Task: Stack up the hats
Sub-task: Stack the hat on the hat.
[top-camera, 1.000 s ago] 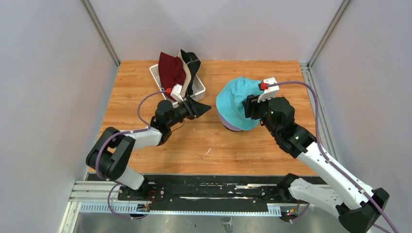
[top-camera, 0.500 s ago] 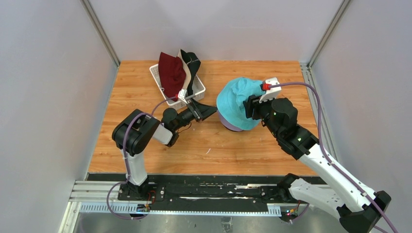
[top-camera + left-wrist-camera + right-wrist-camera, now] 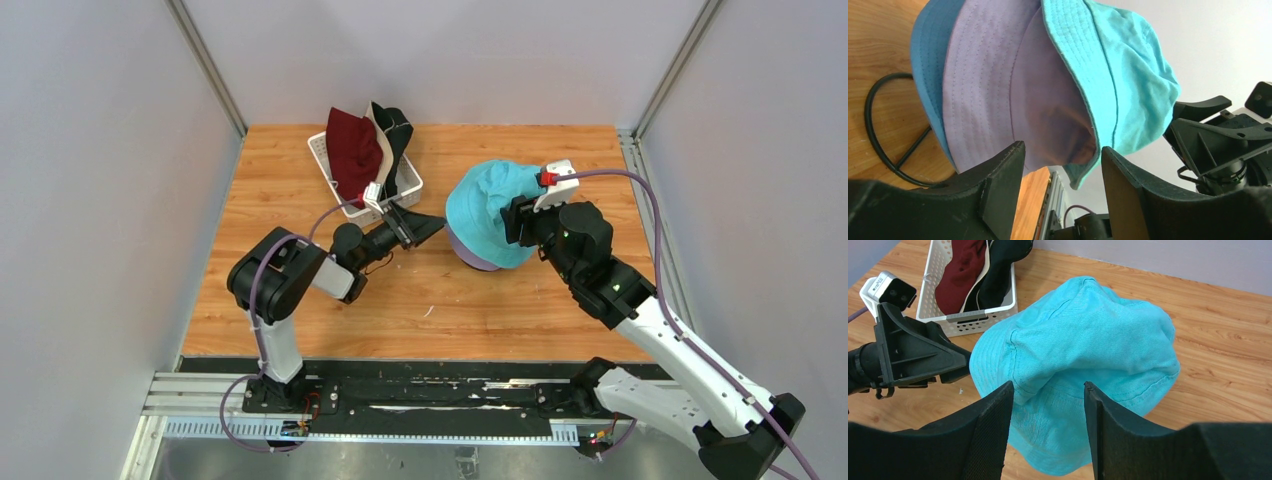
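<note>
Both grippers are standing part-open, holding nothing: left gripper (image 3: 1060, 165) just before the teal hat (image 3: 1118, 75), right gripper (image 3: 1045, 405) just above it.

Wooden tabletop (image 3: 300, 190), white lattice basket (image 3: 322, 152) at back left, black wire stand (image 3: 878, 125) centre-right, carrying stacked hats (image 3: 490, 210)

Bright, even light, soft shadows; wrist views' near fingers (image 3: 998, 190) slightly blurred.
</note>
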{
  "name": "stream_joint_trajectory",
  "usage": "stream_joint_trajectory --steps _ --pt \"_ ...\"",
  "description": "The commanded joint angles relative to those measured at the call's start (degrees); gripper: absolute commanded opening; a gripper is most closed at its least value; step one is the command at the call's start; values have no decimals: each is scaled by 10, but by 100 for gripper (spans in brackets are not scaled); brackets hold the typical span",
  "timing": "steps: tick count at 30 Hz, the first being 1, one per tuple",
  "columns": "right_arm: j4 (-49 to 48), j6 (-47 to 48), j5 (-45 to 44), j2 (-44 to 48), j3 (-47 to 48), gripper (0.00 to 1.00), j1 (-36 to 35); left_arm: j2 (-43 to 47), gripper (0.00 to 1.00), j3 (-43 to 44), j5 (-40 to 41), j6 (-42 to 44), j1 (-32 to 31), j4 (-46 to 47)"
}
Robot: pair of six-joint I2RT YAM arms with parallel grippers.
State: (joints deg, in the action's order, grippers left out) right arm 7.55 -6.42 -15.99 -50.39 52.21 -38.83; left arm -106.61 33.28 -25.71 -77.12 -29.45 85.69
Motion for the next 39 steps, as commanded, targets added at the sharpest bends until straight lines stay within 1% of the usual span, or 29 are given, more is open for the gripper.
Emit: stream_joint_trajectory --steps 1,7,18,19,20,21,23,24,26,29,33,34,37,39 --pt "-6 5 2 11 4 53 2 36 62 -13 16 8 -4 43" --pt "-8 3 1 14 0 53 2 48 62 0 17 8 -4 41" --pt "-6 5 -3 22 0 53 2 -4 61 71 6 -2 -21 40" --pt "-6 4 -4 23 -1 53 2 -8 59 77 4 -3 -24 39" --pt "-5 4 -6 24 -1 53 2 -11 53 81 3 -3 -26 39" --pt "-4 4 -10 26 0 53 2 -15 41 86 1 -3 -27 39" --pt "-1 9 -22 34 2 53 2 -20 4 85 5 -4 -26 40" --pt "0 13 -29 37 3 54 2 -21 1 82 6 -3 -24 40" --pt "6 19 -43 41 8 54 8 -25 0 78 5 -4 -12 40" --pt "25 19 -42 39 23 55 29 -34 0 80 -11 -9 23 40" --pt "43 -6 -18 39 33 55 86 -49 0 110 -39 -18 61 39" --pt "44 -19 9 40 34 56 113 -57 0 121 -47 -21 68 38" --pt "44 -73 115 36 30 56 224 -91 0 168 -62 -44 78 38" --pt "40 -98 175 29 21 56 274 -109 0 201 -67 -49 79 36"
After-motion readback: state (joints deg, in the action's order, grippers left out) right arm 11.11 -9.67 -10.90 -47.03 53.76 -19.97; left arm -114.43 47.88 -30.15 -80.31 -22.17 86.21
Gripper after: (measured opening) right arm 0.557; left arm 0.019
